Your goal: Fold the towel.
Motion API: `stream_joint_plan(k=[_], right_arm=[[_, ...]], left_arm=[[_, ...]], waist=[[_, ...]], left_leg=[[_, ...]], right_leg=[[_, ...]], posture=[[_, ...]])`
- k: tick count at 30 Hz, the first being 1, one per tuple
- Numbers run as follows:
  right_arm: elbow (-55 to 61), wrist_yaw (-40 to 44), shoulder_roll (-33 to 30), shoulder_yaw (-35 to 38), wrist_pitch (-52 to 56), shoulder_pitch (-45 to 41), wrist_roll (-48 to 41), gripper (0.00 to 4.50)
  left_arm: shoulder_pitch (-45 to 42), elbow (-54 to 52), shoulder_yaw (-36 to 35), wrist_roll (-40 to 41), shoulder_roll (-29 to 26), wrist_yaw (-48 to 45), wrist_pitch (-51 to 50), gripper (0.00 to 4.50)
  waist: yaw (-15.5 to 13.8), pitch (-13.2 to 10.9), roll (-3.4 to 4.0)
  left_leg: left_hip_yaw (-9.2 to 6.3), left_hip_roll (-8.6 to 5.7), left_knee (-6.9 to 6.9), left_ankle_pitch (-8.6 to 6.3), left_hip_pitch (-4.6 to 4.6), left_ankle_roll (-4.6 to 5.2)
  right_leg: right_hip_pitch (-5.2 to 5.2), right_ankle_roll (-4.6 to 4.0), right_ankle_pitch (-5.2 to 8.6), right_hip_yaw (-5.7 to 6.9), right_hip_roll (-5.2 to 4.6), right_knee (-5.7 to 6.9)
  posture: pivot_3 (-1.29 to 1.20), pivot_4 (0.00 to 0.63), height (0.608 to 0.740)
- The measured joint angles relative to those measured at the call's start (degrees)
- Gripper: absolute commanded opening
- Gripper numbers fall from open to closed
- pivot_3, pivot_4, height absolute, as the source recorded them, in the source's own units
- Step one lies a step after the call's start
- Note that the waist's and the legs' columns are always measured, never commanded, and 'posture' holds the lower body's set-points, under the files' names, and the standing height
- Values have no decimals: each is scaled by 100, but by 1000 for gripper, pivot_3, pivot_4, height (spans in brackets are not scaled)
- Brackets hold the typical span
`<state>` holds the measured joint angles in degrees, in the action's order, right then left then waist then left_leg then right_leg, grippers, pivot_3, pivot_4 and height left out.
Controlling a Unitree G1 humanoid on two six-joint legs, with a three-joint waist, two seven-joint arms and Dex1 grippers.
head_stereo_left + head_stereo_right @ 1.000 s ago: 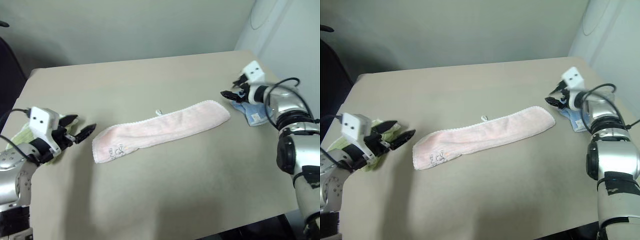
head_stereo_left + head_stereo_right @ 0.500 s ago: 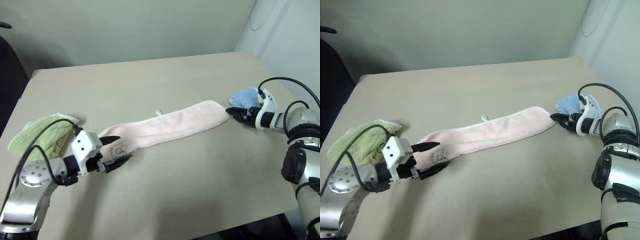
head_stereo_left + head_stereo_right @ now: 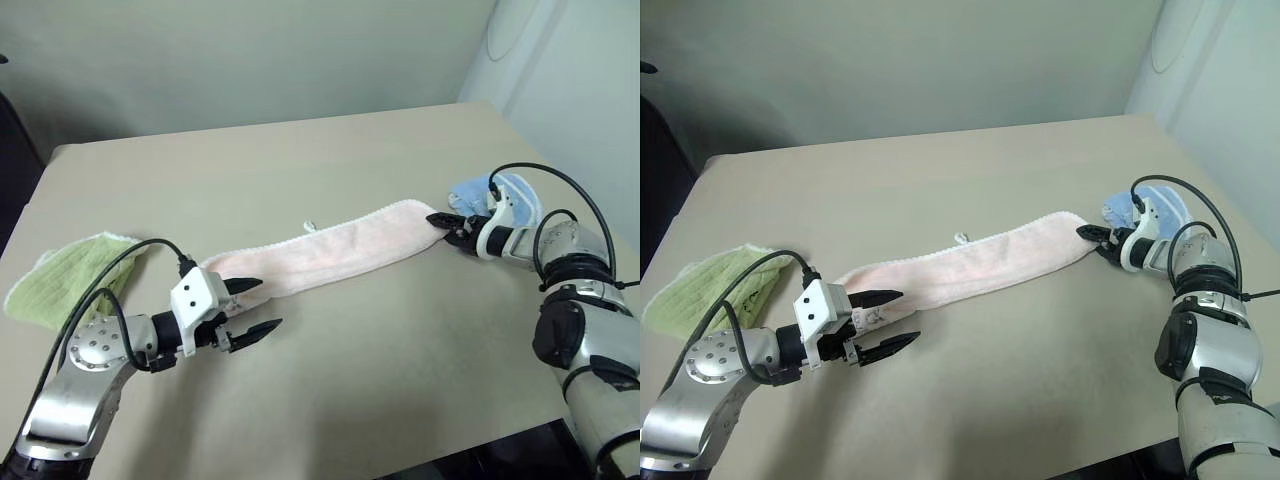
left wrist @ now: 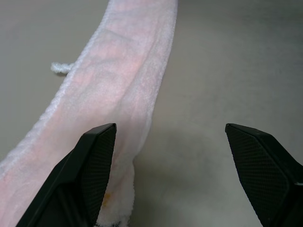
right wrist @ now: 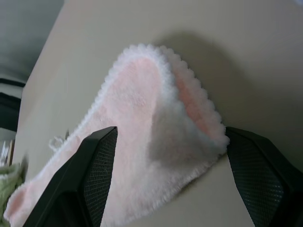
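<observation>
two sets of jaws stand wide, one at each end of the towel, which lies stretched in a long narrow band across the table. the left gripper has one finger over the near end of the band and the other out over bare table. the right gripper brackets the far end, whose scalloped tip lies between its fingers; nothing is pinched yet. this placing looks meant for taking both ends at once to bring them together. the towel is pale pink terry, soft and fuzzy, with white stitched edging and a small loop tag. beyond the right jaws sits a crumpled light blue cloth; behind the left jaws lies a ribbed green towel.
</observation>
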<state>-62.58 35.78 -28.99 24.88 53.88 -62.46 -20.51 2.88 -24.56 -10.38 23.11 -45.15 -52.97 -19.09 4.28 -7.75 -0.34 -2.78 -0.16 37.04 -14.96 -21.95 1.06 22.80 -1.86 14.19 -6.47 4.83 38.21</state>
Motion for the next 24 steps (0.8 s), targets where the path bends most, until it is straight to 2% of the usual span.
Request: stream_joint_plan(k=[3, 10, 16, 20, 24], right_arm=[[-108, -106, 127, 4, -133, -40, -15, 2491], [-206, -75, 11, 4, 19, -50, -124, 33], [-124, 163, -491, -78, -172, -54, -158, 33], [582, 911, -715, -966, -869, -49, 295, 33], [1664, 1727, -667, -1942, -1732, 46, 719, 33]], left_arm=[[60, -1, 0, -37, 28, 84, 31, 3992], [325, -16, -56, -82, 46, 201, 90, 3992], [404, -15, -126, -89, 73, 228, 161, 3992], [412, -14, -127, -96, 84, 232, 187, 3992], [368, -8, -126, -106, 95, 241, 201, 3992]], waist=[[0, 0, 1], [-75, -1, 2], [-173, -1, 2], [-164, -2, 3], [-107, -2, 4]], left_leg=[[-1, 0, -2, 1, -1, -2], [0, -1, -4, 15, -7, -29], [0, -2, 1, 6, -9, -13], [0, -2, 1, -2, -8, -1], [-1, -1, -1, 1, -7, -7]], right_leg=[[2, 0, 0, 1, 0, 0], [1, 0, 0, 1, -2, -13], [-1, 2, -1, 2, -5, -10], [1, 2, -1, 3, -3, -7], [2, 1, -1, 4, 1, -7]], posture=[[0, 150, 740], [0, 150, 740], [0, 150, 740], [0, 150, 740], [0, 150, 740]])
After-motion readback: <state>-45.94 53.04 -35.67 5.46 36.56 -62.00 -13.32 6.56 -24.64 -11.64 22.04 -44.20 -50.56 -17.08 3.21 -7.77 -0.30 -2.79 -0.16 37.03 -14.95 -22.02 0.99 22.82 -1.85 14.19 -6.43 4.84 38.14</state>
